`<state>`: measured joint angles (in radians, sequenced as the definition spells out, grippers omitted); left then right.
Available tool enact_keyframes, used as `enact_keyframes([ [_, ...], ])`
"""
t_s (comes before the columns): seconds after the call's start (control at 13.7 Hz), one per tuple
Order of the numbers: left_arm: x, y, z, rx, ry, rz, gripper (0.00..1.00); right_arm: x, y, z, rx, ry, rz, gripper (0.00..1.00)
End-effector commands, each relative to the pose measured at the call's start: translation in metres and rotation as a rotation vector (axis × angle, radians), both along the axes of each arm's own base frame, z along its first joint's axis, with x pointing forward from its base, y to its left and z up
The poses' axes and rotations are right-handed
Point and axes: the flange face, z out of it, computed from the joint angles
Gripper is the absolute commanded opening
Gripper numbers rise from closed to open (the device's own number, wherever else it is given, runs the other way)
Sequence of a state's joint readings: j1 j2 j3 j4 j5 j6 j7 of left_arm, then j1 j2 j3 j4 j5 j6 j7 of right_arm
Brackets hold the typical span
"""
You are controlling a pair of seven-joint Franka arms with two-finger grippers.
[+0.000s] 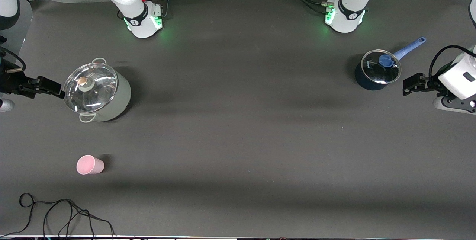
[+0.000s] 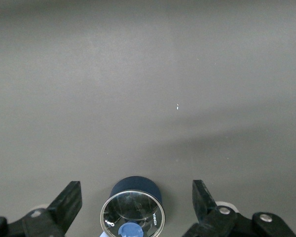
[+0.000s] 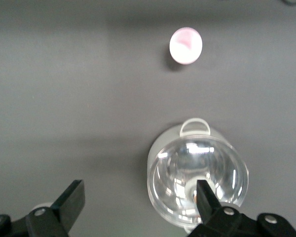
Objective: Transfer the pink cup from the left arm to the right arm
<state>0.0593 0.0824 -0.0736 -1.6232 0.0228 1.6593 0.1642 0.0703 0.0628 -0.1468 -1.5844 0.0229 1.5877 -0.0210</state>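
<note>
The pink cup (image 1: pixel 90 165) stands alone on the dark table toward the right arm's end, nearer to the front camera than the grey pot (image 1: pixel 97 90). It also shows in the right wrist view (image 3: pixel 186 45), mouth up. My right gripper (image 1: pixel 55 89) hangs open and empty over the table beside the grey pot, well away from the cup; in its wrist view (image 3: pixel 139 190) one finger overlaps the pot's glass lid (image 3: pixel 197 180). My left gripper (image 1: pixel 407 86) is open and empty at the left arm's end of the table, beside the blue saucepan (image 1: pixel 376 72), which shows between its fingers in the left wrist view (image 2: pixel 137 190).
The grey pot has a glass lid and two loop handles. The small dark-blue saucepan (image 2: pixel 133 210) has a glass lid and a blue handle (image 1: pixel 409 47). A loose black cable (image 1: pixel 63 214) lies at the table's front edge near the right arm's end.
</note>
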Motion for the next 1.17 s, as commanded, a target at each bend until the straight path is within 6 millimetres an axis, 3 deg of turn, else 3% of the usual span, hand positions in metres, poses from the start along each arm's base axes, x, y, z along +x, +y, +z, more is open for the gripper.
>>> enact_keyframes([
  [0.0, -0.0019, -0.0013, 0.0026, -0.005, 0.007, 0.006, 1.0, -0.0124, 0.0021, 0.0092, 0.021, 0.005, 0.01, 1.0],
  [1.1, -0.0013, 0.0005, 0.0018, -0.005, 0.008, 0.0, 1.0, -0.0124, 0.0014, 0.013, 0.018, 0.005, 0.078, 1.0],
])
